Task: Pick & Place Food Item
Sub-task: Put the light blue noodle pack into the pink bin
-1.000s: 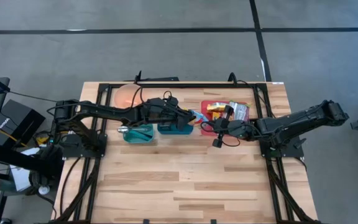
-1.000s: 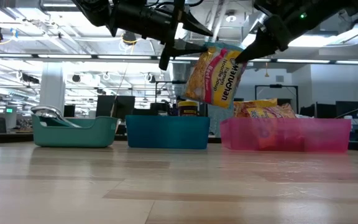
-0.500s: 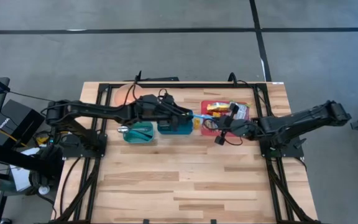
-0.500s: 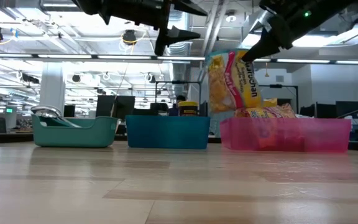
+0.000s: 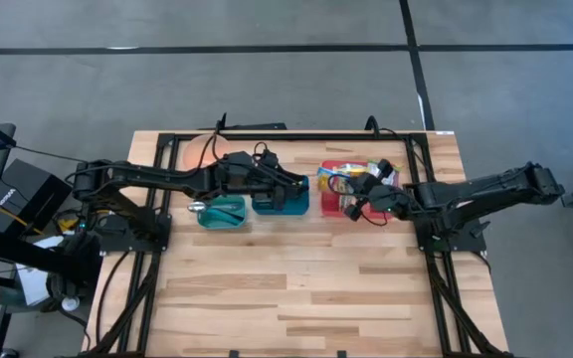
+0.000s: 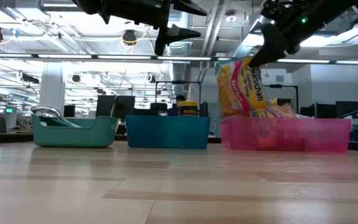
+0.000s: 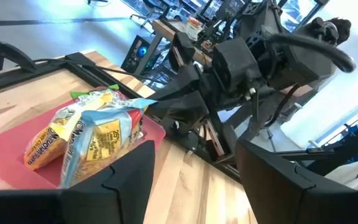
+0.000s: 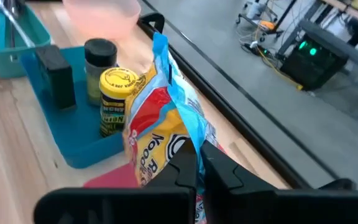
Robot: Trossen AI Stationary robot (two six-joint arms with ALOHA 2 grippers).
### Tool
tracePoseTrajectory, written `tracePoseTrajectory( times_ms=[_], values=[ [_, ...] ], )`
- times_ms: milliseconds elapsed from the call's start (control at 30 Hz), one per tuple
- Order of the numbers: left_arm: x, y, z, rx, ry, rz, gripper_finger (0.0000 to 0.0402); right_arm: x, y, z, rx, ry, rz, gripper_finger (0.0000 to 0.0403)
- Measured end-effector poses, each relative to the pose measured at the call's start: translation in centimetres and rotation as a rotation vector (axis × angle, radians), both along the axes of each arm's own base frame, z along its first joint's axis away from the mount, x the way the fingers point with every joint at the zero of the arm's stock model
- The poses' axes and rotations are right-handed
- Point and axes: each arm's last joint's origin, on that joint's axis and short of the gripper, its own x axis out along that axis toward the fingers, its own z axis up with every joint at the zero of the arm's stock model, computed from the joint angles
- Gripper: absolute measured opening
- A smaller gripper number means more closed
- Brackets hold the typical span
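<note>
Right gripper (image 6: 258,59), clamped on the yellow crinkly noodle packet (image 6: 240,87), should lower it squarely into the pink plastic bin (image 6: 284,135); left gripper (image 6: 188,33) hangs open

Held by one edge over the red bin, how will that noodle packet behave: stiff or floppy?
Probably floppy: the noodle packet hangs tilted from the right gripper, its wrapper crinkled. Likely light, since a pinch on its edge carries it. It may swing above the red bin.

A yellow-and-red noodle packet (image 6: 242,87) with a blue-edged seal above a translucent pink bin (image 6: 284,135) — beside it a blue bin (image 6: 168,132) holding a yellow-lidded jar (image 8: 117,99), then a teal bin (image 6: 74,131) — on the pale wooden bench (image 5: 296,288).
</note>
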Motion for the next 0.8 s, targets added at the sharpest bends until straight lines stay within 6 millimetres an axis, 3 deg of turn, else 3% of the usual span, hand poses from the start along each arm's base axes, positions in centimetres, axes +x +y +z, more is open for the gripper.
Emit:
tracePoseTrajectory(
  times_ms=[367,800],
  values=[
    [0.0,0.0,-0.2,-0.003,0.019,-0.004,0.0216,0.0,-1.0,0.3,0.075,-0.081,-0.104,0.0000],
    [0.0,-1.7,-1.0,0.025,0.103,-0.065,0.0197,-0.4,-1.4,0.8,0.184,-0.219,-0.191,0.0000]
  ],
)
